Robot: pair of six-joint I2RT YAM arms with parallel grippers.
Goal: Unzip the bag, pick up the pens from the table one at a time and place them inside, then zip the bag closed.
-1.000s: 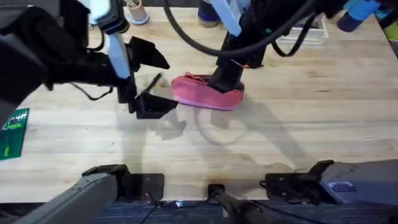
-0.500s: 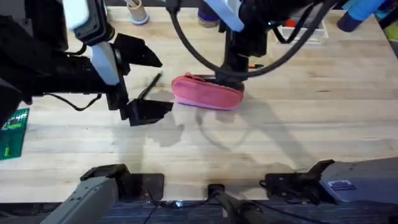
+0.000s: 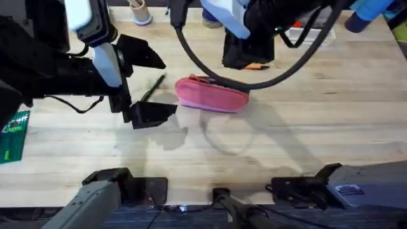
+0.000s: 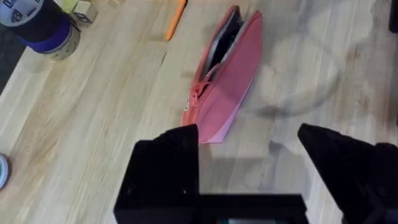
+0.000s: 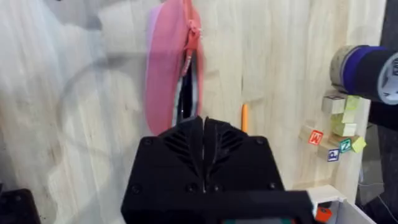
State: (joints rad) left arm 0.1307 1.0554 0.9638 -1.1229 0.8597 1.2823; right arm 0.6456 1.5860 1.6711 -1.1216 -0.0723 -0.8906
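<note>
Lying just beyond the bag [image 3: 211, 93], unzipped on the table [image 3: 305, 127]: orange pen [image 3: 257, 65], long axis across. Right gripper [image 3: 240, 58] nearest, above it, closed, empty. Left gripper [image 3: 141, 79] wide, empty.

Left arm reaches in from the left, its tool [image 3: 145, 83] hanging with fingers spread wide. Right arm stretches across the middle, its tool [image 5: 203, 124] raised, fingers pressed together.
</note>
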